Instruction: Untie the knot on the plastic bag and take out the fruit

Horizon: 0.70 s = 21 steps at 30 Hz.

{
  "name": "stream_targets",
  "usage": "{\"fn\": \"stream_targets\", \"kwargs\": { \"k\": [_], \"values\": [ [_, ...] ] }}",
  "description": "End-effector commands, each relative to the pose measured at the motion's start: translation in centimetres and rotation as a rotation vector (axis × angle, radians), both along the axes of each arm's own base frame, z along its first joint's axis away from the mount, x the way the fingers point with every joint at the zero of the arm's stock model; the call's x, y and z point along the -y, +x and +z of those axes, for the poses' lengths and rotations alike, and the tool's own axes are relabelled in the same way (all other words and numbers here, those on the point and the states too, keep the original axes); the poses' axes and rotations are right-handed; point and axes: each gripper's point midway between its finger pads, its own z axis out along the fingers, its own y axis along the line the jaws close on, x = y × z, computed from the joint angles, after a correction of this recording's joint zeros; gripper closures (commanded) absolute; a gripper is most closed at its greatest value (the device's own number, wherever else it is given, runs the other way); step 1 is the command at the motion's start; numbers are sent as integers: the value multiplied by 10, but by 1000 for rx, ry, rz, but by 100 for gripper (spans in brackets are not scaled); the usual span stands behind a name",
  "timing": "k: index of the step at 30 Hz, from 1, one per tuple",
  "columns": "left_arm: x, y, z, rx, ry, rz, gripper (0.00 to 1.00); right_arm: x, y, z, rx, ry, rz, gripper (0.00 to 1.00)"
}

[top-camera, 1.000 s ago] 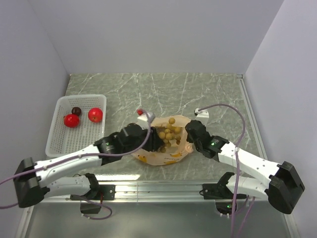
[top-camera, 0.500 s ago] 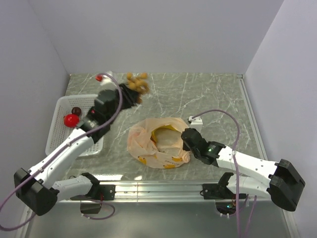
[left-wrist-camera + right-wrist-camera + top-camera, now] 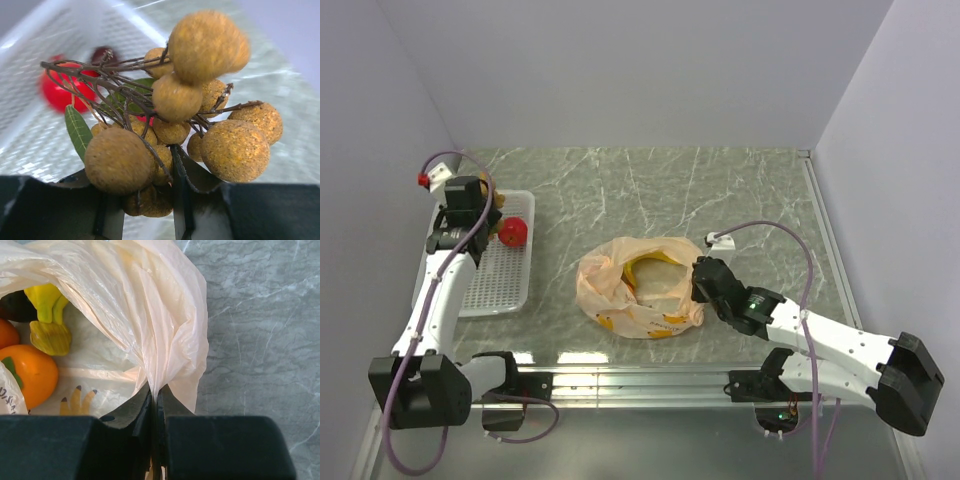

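1. Change: a second ago the left gripper [image 3: 480, 212] was at the bag's [image 3: 620, 305] mouth, on the cluster [image 3: 175, 115]. Now it hangs well left of the bag, over the basket [image 3: 495, 285], with the cluster carried along.
2. Left jaws: clamped on the cluster's twigs and lowest balls. The rest of the bunch sticks out past the fingertips.
3. Right gripper [image 3: 155, 395]: same spot as a second ago, at the bag's right rim. Its jaws are clenched on a gathered fold of film.
4. Knot: none visible. The bag's mouth gapes, so we judge the untying done and the unloading under way.
5. Meaning: the cluster is out of the bag but not yet released. We expect a lowering and release into the basket next, and the loose twigs may snag on the fingers.
6. Counts, left of the bag:
   - One basket.
   - One cluster, held above the basket.
   - One red fruit [image 3: 513, 232] plainly visible. A second red shape in the left wrist view is too blurred to separate.
   - One dark fruit [image 3: 102, 52].
7. Counts, inside the bag:
   - Two oranges [image 3: 27, 372], one of them cut off by the frame edge.
   - One banana [image 3: 47, 315] bunch.
8. One bag, two arms.
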Motion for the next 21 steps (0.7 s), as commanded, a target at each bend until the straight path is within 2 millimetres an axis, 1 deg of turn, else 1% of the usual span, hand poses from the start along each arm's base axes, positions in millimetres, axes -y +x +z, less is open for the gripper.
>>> {"fn": "stream_targets", "kwargs": {
  "k": [1,2,4,5,7,8,10,12,13,14,15,16,17,18,19,20,21],
  "values": [
    [-13,-15,-21,-110,12,-13,71,2,-1,7,28,10,-1,89],
    [-17,-21,-33,-141,19,-5,68,3,-1,7,30,12,-2,89],
    [-25,-29,-39,-151,23,23,62,4,-3,8,36,18,-2,89],
    [-27,-34,-49,-169,20,30,50,4,-2,9,39,22,-1,89],
    [-27,-40,-50,-173,20,30,28,4,-3,9,41,27,2,88],
    [-28,-42,-53,-182,25,30,14,4,-3,10,44,27,6,88],
    [-27,-47,-51,-189,30,27,2,4,-3,11,46,26,8,88],
    [-27,-49,-40,-165,34,23,1,4,-2,13,52,21,10,88],
    [-22,-50,-37,-158,21,0,1,5,-2,15,57,19,8,88],
    [-17,-48,-29,-135,11,-29,1,5,-1,16,61,12,10,88],
    [-6,-47,-20,-103,-1,-72,1,6,0,18,70,10,5,88],
    [13,-43,-14,-77,-32,-161,1,6,1,19,74,8,4,88],
    [28,-42,-5,-55,-43,-212,1,6,2,20,82,9,7,88],
    [66,-43,0,-47,-50,-337,1,5,2,21,86,10,10,88],
    [90,-45,5,-40,-54,-414,1,4,2,21,88,14,14,88],
    [109,-48,16,-19,-52,-455,1,3,4,21,92,16,14,88],
    [154,-59,22,-10,-48,-591,1,3,3,19,90,10,14,88]
  ]
}}
